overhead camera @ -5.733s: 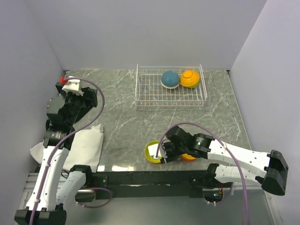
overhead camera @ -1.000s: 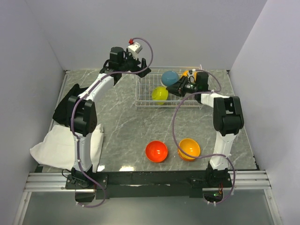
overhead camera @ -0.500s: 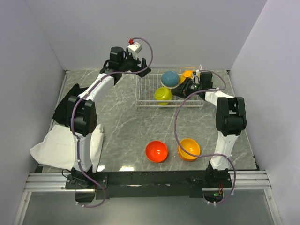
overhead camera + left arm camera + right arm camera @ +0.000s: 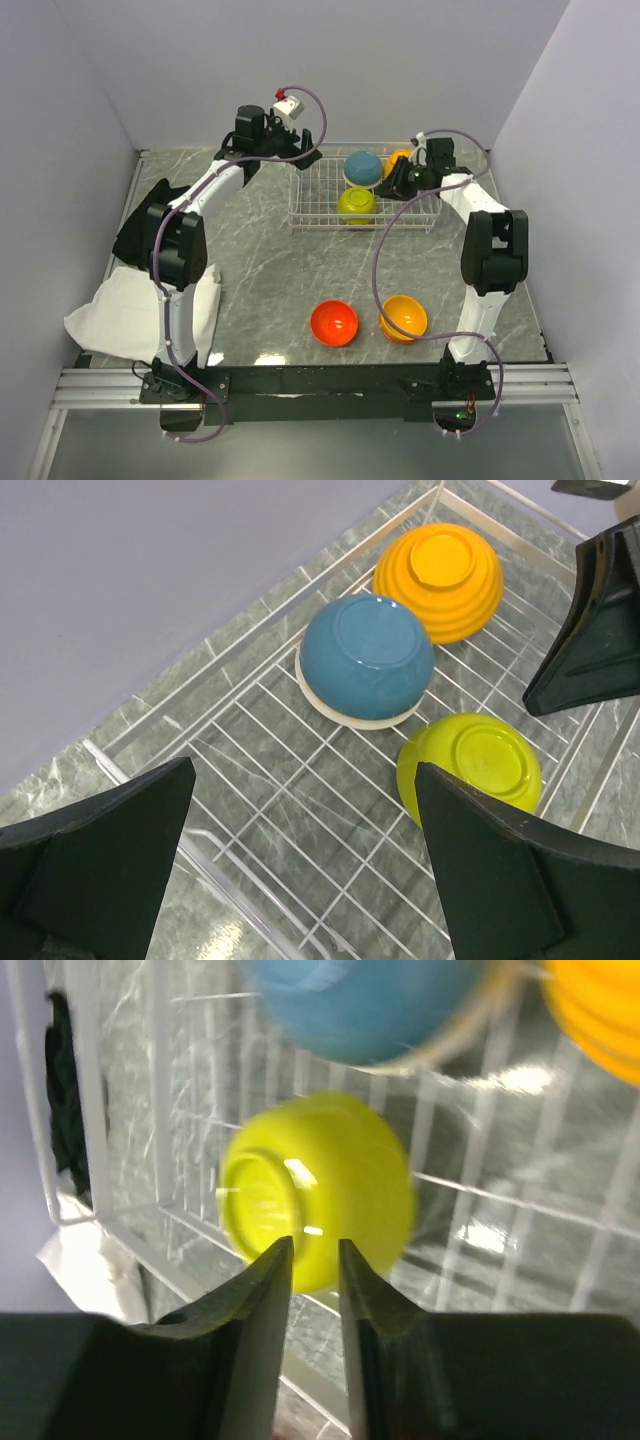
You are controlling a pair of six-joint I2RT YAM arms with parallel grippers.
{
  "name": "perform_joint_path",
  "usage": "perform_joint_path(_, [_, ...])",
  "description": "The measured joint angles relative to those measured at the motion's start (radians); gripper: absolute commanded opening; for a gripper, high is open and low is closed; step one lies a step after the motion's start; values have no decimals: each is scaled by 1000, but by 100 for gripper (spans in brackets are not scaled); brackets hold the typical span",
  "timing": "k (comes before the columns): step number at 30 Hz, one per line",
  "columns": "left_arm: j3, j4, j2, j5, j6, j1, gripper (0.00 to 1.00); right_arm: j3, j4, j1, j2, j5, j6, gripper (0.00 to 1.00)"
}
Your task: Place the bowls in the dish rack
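Rack (image 4: 295, 190): thin wire, white-coated, with a slight sheen. Teal bowl (image 4: 367, 656) and lime bowl (image 4: 475, 770): smooth, glossy, plastic-looking, with highlights on their bases. Ribbed bowl (image 4: 440, 580): orange, equally glossy, its wall stepped in rings. Red bowl (image 4: 334, 323) and plain orange bowl (image 4: 404, 317): shiny inside. Table (image 4: 270, 270): grey-green, marble-veined, polished enough to reflect light. Cloth (image 4: 110, 315): white, matt, rumpled. My fingers (image 4: 100, 860): matt black plastic.

Left jaws wide, right jaws narrow.
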Motion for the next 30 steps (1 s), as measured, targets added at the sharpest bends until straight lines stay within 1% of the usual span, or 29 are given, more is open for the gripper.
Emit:
perform_joint_path(2, [0, 7, -2, 0, 0, 0, 99, 35, -19, 23, -1, -3, -50, 28])
perform_joint_path(4, [-2, 8, -6, -10, 0, 0, 100, 74, -35, 58, -1, -13, -100, 26])
perform_joint_path(5, [-3, 9, -10, -19, 0, 0, 99, 93, -44, 77, -1, -23, -121, 23])
perform_joint_path(6, [-10, 10, -19, -34, 0, 0, 100, 112, -53, 97, -1, -33, -136, 19])
perform_joint_path(10, [-42, 3, -71, -87, 8, 0, 99, 146, -51, 162, 0, -32, -159, 11])
perform_joint_path(13, [-64, -4, -127, -117, 32, 0, 100, 160, -71, 193, 10, 13, -175, 6])
perform_joint_path(17, [-85, -9, -191, -147, 53, 0, 99, 165, -104, 198, 22, 97, -182, 0])
perform_joint_path(20, [-103, -9, -223, -159, 60, 0, 99, 165, -130, 196, 24, 161, -194, 0])
perform_joint_path(24, [-118, -11, -229, -167, 61, 0, 100, 159, -153, 192, 24, 230, -214, 0])
perform_joint_path(30, [-130, -18, -229, -173, 61, 0, 99, 117, -159, 179, 17, 290, -235, 0])
